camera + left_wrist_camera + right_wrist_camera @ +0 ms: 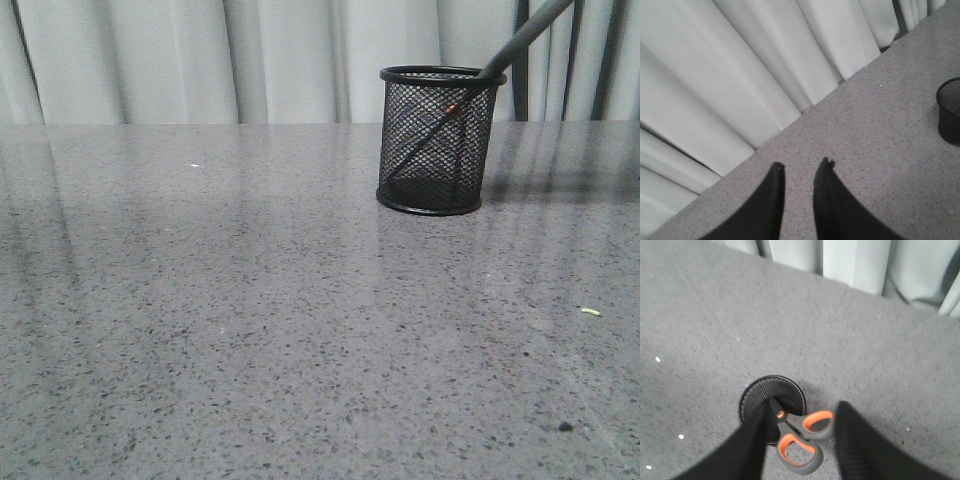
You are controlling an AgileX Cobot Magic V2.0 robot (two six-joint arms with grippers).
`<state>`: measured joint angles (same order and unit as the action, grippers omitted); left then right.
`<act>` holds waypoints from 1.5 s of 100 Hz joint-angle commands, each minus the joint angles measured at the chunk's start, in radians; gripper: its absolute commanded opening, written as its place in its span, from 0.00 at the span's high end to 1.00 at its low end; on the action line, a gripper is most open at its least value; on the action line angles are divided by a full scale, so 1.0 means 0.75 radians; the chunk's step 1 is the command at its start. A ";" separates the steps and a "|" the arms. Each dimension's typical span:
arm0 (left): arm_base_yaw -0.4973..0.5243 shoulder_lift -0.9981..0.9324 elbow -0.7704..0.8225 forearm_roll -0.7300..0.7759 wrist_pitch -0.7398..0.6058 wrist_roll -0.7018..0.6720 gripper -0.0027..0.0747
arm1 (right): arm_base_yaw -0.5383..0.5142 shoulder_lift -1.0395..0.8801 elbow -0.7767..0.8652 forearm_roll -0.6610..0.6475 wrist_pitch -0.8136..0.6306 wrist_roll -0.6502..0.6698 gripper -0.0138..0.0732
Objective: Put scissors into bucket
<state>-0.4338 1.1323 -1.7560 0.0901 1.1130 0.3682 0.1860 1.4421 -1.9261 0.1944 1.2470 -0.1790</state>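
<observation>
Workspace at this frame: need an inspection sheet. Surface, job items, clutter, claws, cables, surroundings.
Surface: grey speckled stone-look tabletop, glossy, with reflections.
Job's things: small black wire-mesh cylindrical cup upright at the far right of the front view; scissors with dark grey, orange-lined handle loops stand blades down in it, leaning on the rim with the handles out over it.
Clutter: a pale crumb and a dark speck near right, a white fleck far left.
Claws: left claw open, empty, over bare table; right claw open above the cup, fingers well clear of the handles, not gripping.
Cables: nothing seen.
Surroundings: pale pleated curtain behind the table.
</observation>
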 commanded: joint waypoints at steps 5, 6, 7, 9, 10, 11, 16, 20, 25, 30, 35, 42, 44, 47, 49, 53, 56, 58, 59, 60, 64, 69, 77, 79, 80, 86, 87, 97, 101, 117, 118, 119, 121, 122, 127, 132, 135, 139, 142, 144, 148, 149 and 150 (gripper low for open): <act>0.003 -0.015 0.013 -0.025 -0.092 -0.065 0.99 | 0.001 -0.132 -0.007 0.074 -0.178 0.006 0.92; 0.003 -0.019 0.023 -0.023 -0.098 -0.074 0.99 | 0.001 -0.137 0.000 0.077 -0.198 0.006 0.93; 0.003 -0.021 0.029 -0.020 -0.101 -0.080 0.99 | 0.001 -0.149 0.014 0.085 -0.208 0.006 0.92; 0.003 -0.030 0.048 -0.010 -0.114 -0.101 0.99 | 0.001 -0.161 0.040 0.092 -0.237 0.006 0.92; 0.003 -0.033 0.063 -0.007 -0.118 -0.109 0.99 | 0.001 -0.175 0.050 0.094 -0.247 0.006 0.92; 0.003 -0.039 0.071 0.000 -0.131 -0.124 0.99 | 0.001 -0.182 0.070 0.094 -0.266 0.006 0.92; 0.003 -0.069 0.144 0.013 -0.199 -0.169 0.99 | 0.001 -0.239 0.156 0.094 -0.338 0.006 0.92; 0.003 -0.103 0.222 0.013 -0.286 -0.200 0.99 | 0.001 -0.297 0.235 0.097 -0.414 0.006 0.92; 0.003 -0.174 0.331 0.013 -0.407 -0.232 0.99 | 0.001 -0.381 0.388 0.100 -0.527 0.006 0.92; 0.003 -0.248 0.454 0.015 -0.540 -0.256 0.99 | 0.001 -0.478 0.543 0.103 -0.664 0.006 0.92; 0.003 -0.328 0.585 0.015 -0.671 -0.263 0.99 | 0.001 -0.596 0.711 0.105 -0.819 0.006 0.92; 0.003 -0.446 0.781 0.015 -0.847 -0.263 0.99 | 0.001 -0.746 0.958 0.108 -1.045 0.006 0.92; 0.003 -0.482 0.840 0.016 -0.896 -0.263 0.99 | 0.001 -0.778 1.031 0.108 -1.105 0.006 0.92; 0.003 -0.530 0.918 0.016 -0.956 -0.263 0.99 | 0.001 -0.855 1.125 0.110 -1.180 0.006 0.92; 0.003 -0.564 0.976 0.016 -0.998 -0.263 0.99 | 0.001 -0.901 1.194 0.110 -1.232 0.006 0.92; 0.003 -0.622 1.089 0.016 -1.074 -0.263 0.99 | 0.001 -0.977 1.326 0.110 -1.321 0.006 0.92; 0.003 -0.679 1.162 0.016 -1.117 -0.263 0.99 | 0.001 -1.051 1.409 0.110 -1.366 0.006 0.92; 0.003 -0.713 1.215 0.016 -1.144 -0.263 0.99 | 0.001 -1.081 1.469 0.110 -1.394 0.006 0.92; 0.003 -0.724 1.250 0.016 -1.152 -0.263 0.99 | 0.001 -1.110 1.488 0.110 -1.402 0.006 0.92; 0.003 -0.735 1.267 0.013 -1.168 -0.263 0.99 | 0.001 -1.124 1.526 0.110 -1.417 0.006 0.92; 0.003 -0.801 1.369 0.011 -1.214 -0.266 0.99 | 0.001 -1.210 1.615 0.110 -1.447 0.006 0.92; 0.003 -0.879 1.482 -0.021 -1.262 -0.269 0.99 | 0.001 -1.306 1.731 0.110 -1.469 0.006 0.92; 0.003 -1.018 1.644 -0.101 -1.320 -0.269 0.99 | 0.001 -1.452 1.909 0.110 -1.483 0.006 0.92; 0.003 -1.054 1.684 -0.132 -1.329 -0.269 0.99 | 0.001 -1.491 1.948 0.110 -1.485 0.006 0.92; 0.003 -1.067 1.710 -0.144 -1.332 -0.269 0.99 | 0.001 -1.517 1.960 0.110 -1.485 0.006 0.92; 0.003 -1.177 1.807 -0.260 -1.371 -0.269 0.99 | 0.001 -1.615 2.059 0.110 -1.485 0.006 0.92; 0.003 -1.189 1.828 -0.268 -1.375 -0.269 0.99 | 0.001 -1.638 2.068 0.110 -1.488 0.006 0.92; 0.003 -1.341 1.942 -0.289 -1.390 -0.269 0.99 | 0.001 -1.768 2.160 0.110 -1.495 0.006 0.92; 0.003 -1.390 1.975 -0.289 -1.400 -0.269 0.99 | 0.001 -1.803 2.182 0.103 -1.495 0.006 0.92; 0.003 -1.479 2.016 -0.289 -1.401 -0.269 0.99 | 0.001 -1.834 2.223 0.102 -1.477 0.006 0.92; 0.003 -1.479 2.016 -0.289 -1.401 -0.269 0.99 | 0.001 -1.834 2.223 0.102 -1.472 0.006 0.92; 0.003 -1.479 2.016 -0.289 -1.401 -0.269 0.99 | 0.001 -1.834 2.226 0.102 -1.473 0.006 0.92; 0.003 -1.479 2.016 -0.289 -1.401 -0.269 0.99 | 0.001 -1.834 2.228 0.102 -1.473 0.006 0.92; 0.003 -1.479 2.016 -0.289 -1.401 -0.269 0.99 | 0.001 -1.834 2.228 0.102 -1.473 0.006 0.92; 0.003 -1.479 2.017 -0.289 -1.398 -0.269 0.99 | 0.001 -1.834 2.238 0.102 -1.473 0.006 0.92; 0.003 -1.479 2.017 -0.289 -1.398 -0.269 0.99 | 0.001 -1.834 2.245 0.102 -1.473 0.006 0.92; 0.003 -1.479 2.017 -0.289 -1.398 -0.269 0.99 | 0.001 -1.834 2.247 0.102 -1.473 0.006 0.92; 0.003 -1.479 2.017 -0.289 -1.398 -0.269 0.99 | 0.001 -1.834 2.247 0.102 -1.473 0.006 0.92; 0.003 -1.479 2.017 -0.289 -1.398 -0.269 0.99 | 0.001 -1.834 2.247 0.102 -1.473 0.006 0.92; 0.003 -1.479 2.017 -0.289 -1.398 -0.269 0.99 | 0.001 -1.834 2.247 0.102 -1.473 0.006 0.92; 0.003 -1.479 2.017 -0.289 -1.398 -0.269 0.99 | 0.001 -1.834 2.247 0.102 -1.473 0.006 0.92; 0.003 -1.479 2.017 -0.289 -1.398 -0.269 0.99 | 0.001 -1.834 2.247 0.102 -1.473 0.006 0.92; 0.003 -1.479 2.017 -0.289 -1.398 -0.269 0.99 | 0.001 -1.834 2.247 0.102 -1.473 0.006 0.92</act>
<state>-0.4338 0.0133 -0.2160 -0.1155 0.1497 0.1762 0.1860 0.0564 -0.2164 0.2725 0.2230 -0.1718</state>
